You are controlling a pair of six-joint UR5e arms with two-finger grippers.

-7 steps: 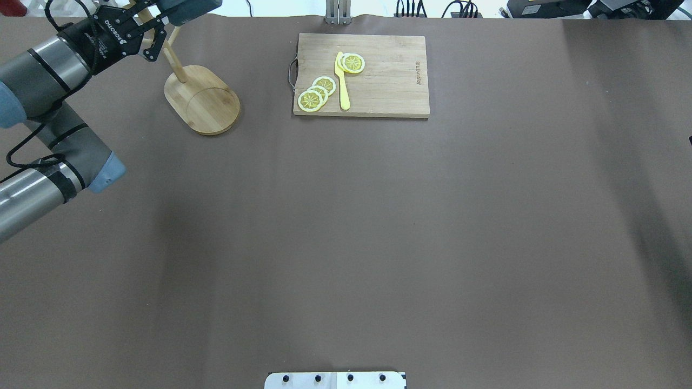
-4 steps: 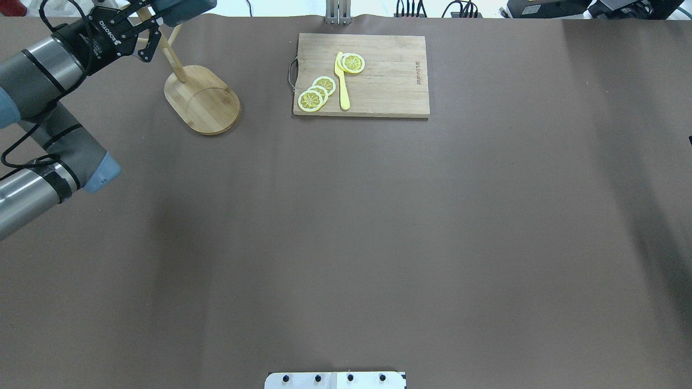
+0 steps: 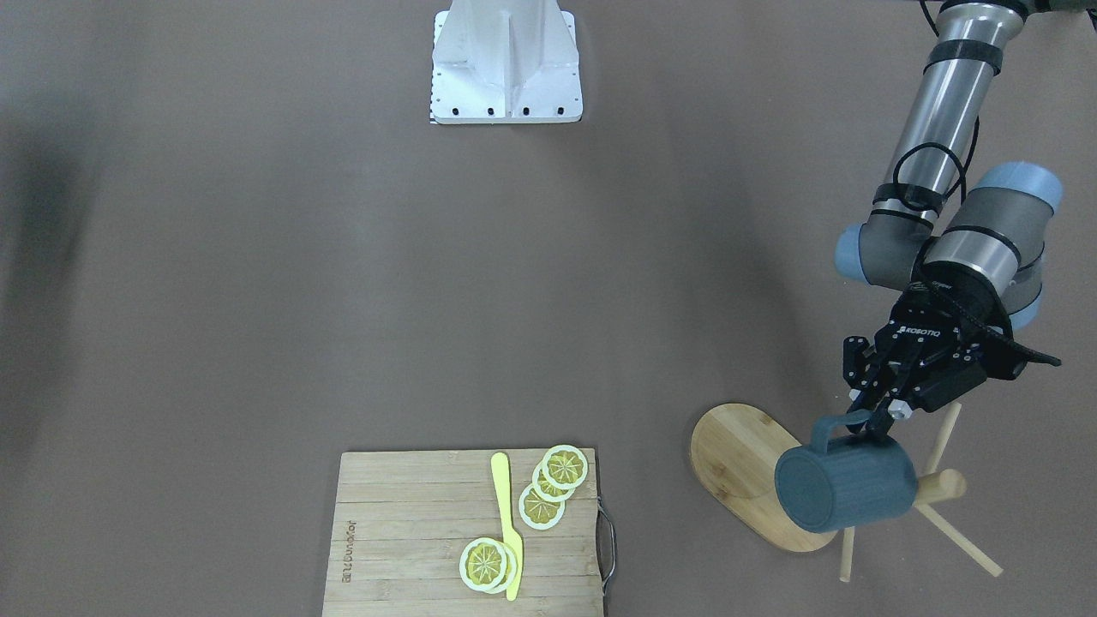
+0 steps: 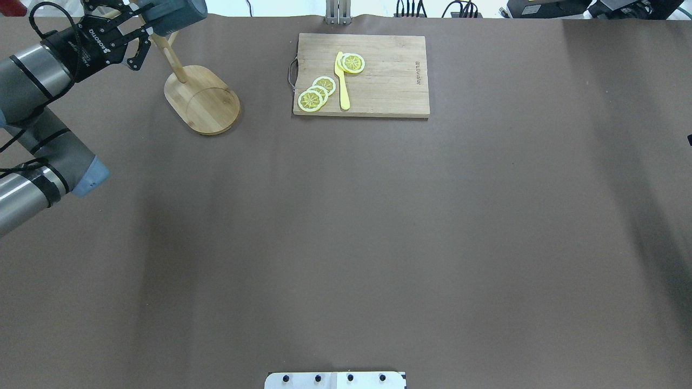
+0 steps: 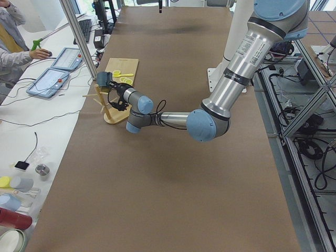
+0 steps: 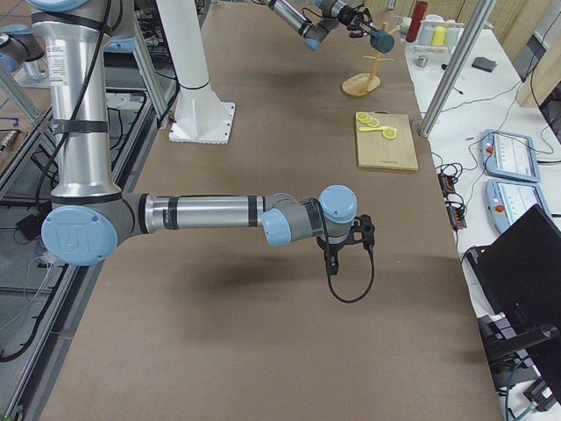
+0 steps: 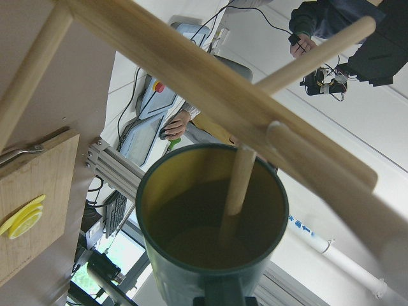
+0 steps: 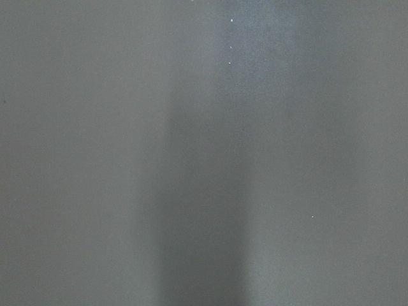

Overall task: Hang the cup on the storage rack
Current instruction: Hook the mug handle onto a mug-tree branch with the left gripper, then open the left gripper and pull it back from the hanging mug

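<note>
Left gripper is pinched narrow on the loop handle of the dark teal-blue ribbed mug, carrying it on its side above the table's far left corner. I judge it is held this way so its mouth faces the light bamboo mug tree. My wrist view shows one thin peg poking into the yellowish interior, not through the handle, so the mug is already over the peg. The mug looks matte, finely grooved and empty.
</note>
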